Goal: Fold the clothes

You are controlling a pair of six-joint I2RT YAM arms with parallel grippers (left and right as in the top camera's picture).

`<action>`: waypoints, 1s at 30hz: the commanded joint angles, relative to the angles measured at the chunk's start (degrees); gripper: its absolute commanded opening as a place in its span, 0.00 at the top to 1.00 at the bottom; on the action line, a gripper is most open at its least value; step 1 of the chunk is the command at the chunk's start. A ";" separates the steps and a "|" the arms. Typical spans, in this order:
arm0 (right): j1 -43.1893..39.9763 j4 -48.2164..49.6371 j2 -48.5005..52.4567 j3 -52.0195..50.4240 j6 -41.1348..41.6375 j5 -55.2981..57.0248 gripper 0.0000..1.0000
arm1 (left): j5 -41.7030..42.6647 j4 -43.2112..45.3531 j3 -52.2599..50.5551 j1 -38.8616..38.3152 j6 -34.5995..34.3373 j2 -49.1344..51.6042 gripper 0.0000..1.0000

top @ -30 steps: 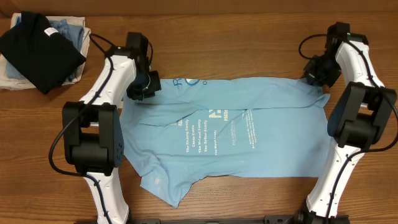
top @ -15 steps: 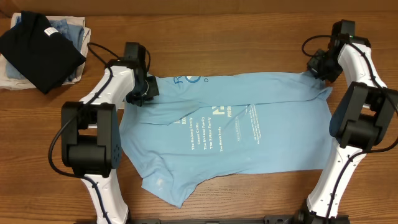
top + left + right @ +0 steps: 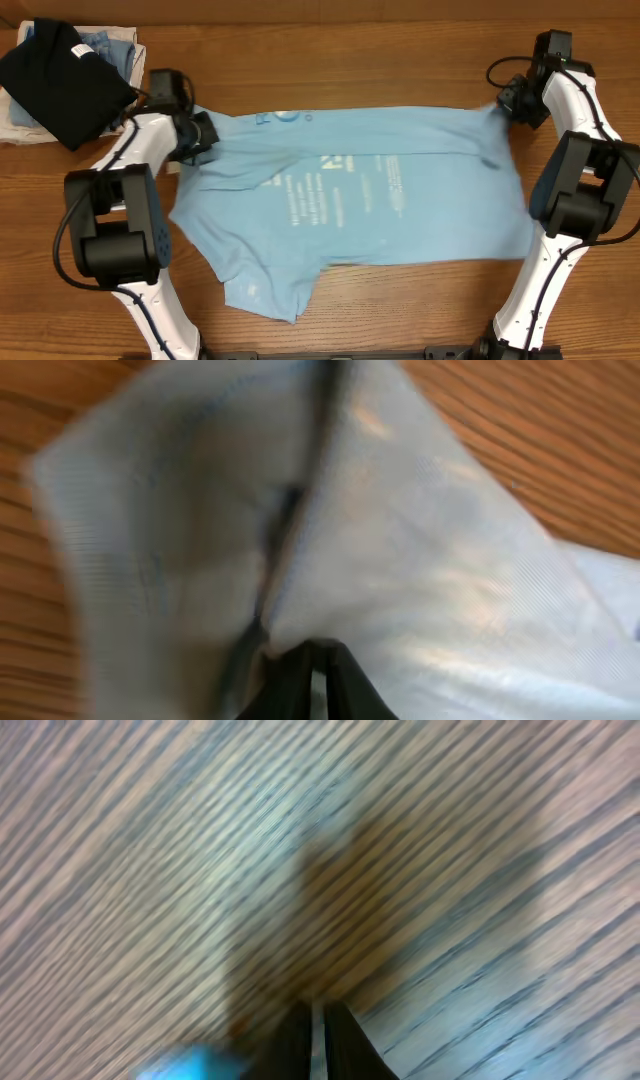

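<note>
One gripper pinches the upper edge of the sky-blue t-shirt (image 3: 360, 200), which lies spread mid-frame with its long axis running left to right. The left gripper (image 3: 200, 140) is clenched on the upper-left corner, and the right gripper (image 3: 503, 104) looks shut beside the upper-right. No container shows; a black folded shirt (image 3: 65, 80) tops a pile (image 3: 118, 52) at upper left.

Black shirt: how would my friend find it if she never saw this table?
On the wooden table, look at the far left corner, where a pile of folded clothes sits. The black shirt lies on top, the only dark piece; the spread t-shirt nearby is light blue.
</note>
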 commanded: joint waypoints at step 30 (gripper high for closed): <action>8.15 -29.62 -1.36 11.47 -10.29 -17.49 0.93 | 4.26 -36.61 18.12 -1.42 3.65 1.01 0.67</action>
